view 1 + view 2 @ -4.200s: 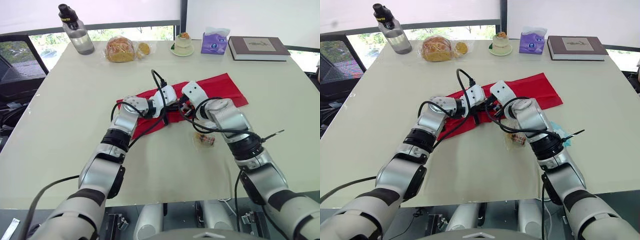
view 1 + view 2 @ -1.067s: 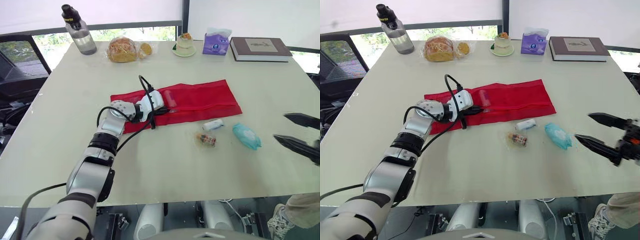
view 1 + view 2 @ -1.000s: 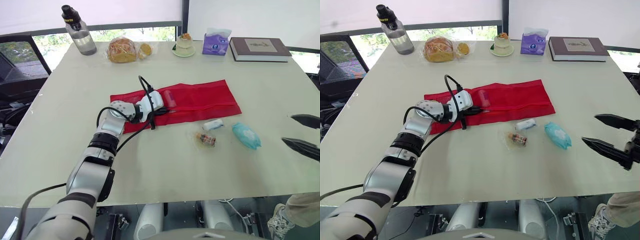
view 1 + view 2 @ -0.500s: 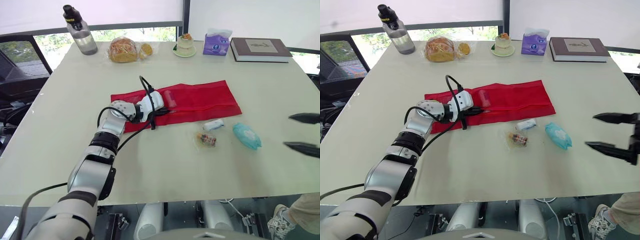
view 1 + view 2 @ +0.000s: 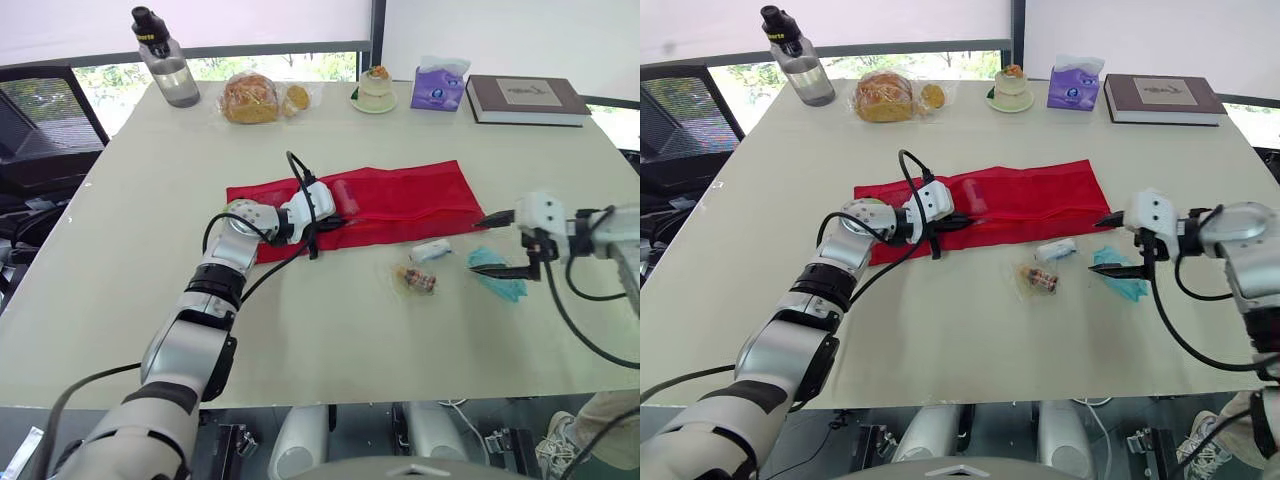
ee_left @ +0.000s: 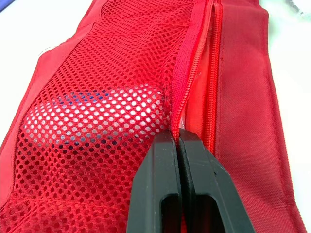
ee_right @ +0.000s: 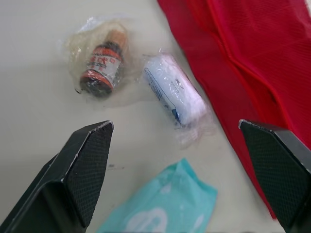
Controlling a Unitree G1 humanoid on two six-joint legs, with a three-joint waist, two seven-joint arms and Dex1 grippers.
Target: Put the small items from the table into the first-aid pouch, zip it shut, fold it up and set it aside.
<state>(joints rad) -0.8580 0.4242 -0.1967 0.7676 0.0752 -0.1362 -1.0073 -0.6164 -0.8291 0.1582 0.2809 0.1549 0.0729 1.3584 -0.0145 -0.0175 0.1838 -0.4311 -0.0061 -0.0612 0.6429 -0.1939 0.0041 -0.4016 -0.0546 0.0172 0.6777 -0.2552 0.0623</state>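
Head view: red pouch (image 5: 400,200) flat mid-desk (image 5: 150,200); left gripper (image 5: 340,223) pinched closed at its zipper (image 6: 197,73); right gripper (image 5: 497,243) spread wide by teal wipes pack (image 5: 497,275), right of pouch.
Left wrist: white item (image 6: 97,116) inside mesh pocket (image 6: 112,58) beside zipper.
Right wrist: bagged bottle (image 7: 102,65) and wrapped gauze roll (image 7: 172,94) near pouch edge; bottle label unreadable.

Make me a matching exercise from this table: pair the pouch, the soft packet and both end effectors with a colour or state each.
Things:
1. pouch
2. soft packet
3. left end effector
4. right end effector

Colour or state:
A. open
B. teal
C. red
D. shut on the pouch

Pairs: 1-C, 2-B, 3-D, 4-A.
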